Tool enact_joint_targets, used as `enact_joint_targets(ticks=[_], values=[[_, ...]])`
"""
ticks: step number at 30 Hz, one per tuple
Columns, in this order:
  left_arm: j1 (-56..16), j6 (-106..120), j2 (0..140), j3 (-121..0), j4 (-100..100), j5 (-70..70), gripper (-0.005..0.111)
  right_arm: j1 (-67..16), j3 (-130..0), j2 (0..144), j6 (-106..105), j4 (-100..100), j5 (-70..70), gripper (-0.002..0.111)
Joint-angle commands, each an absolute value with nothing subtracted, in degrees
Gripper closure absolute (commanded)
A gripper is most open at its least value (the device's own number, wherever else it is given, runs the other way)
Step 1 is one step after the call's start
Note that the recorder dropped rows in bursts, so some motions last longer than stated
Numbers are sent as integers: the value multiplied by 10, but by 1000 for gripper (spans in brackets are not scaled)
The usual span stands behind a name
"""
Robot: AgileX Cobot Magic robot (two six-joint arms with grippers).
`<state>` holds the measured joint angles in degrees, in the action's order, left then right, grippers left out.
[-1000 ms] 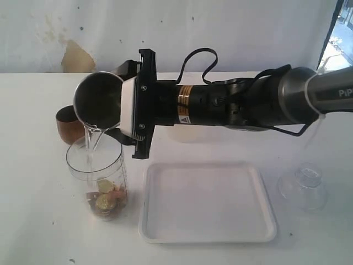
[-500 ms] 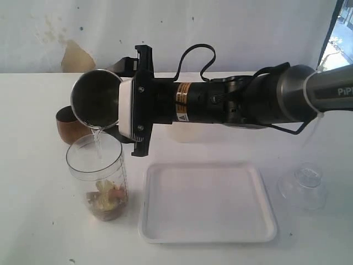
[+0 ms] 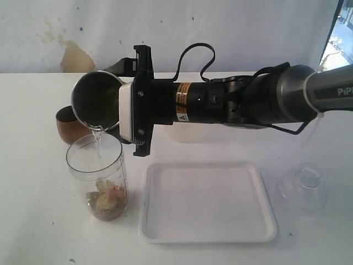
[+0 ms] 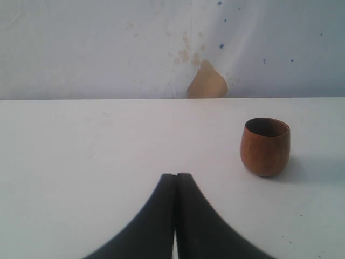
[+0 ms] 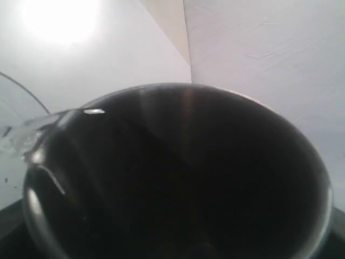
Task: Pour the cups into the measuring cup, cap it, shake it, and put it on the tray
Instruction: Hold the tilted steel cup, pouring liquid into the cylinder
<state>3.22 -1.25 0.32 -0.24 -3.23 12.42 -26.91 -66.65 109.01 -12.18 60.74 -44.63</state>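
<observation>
My right gripper (image 3: 124, 105) is shut on the steel tumbler (image 3: 96, 102), which lies tipped on its side with its mouth over the measuring cup (image 3: 99, 176). A thin stream of water (image 3: 98, 141) falls from the tumbler's lip into that clear cylinder, where small pale and pink pieces sit in the bottom. The tumbler's dark inside (image 5: 178, 178) fills the right wrist view and hides the jaws. The brown wooden cup (image 3: 67, 124) stands upright behind the measuring cup. My left gripper (image 4: 176, 175) is shut and empty, well above the table, with the wooden cup (image 4: 265, 146) ahead of it. The white tray (image 3: 207, 201) lies empty beside the measuring cup.
A clear domed plastic piece (image 3: 303, 186) sits on the table right of the tray. A frosted whitish cup (image 3: 190, 132) stands behind my right arm, mostly hidden. A white wall with a tan patch (image 3: 74, 58) runs along the table's back edge.
The poured stream has thinned from a broad splash to a thin thread. The pieces in the measuring cup have shifted in the water. The tumbler has held still.
</observation>
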Motion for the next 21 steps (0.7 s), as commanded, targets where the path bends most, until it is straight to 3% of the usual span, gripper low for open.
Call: enact_joint_targets(ticks=[1, 21], values=[[29, -13, 0, 0, -35, 117, 107, -270, -674, 1078, -135, 589, -465, 108], [29, -13, 0, 0, -35, 117, 107, -270, -674, 1078, -156, 589, -464, 108]])
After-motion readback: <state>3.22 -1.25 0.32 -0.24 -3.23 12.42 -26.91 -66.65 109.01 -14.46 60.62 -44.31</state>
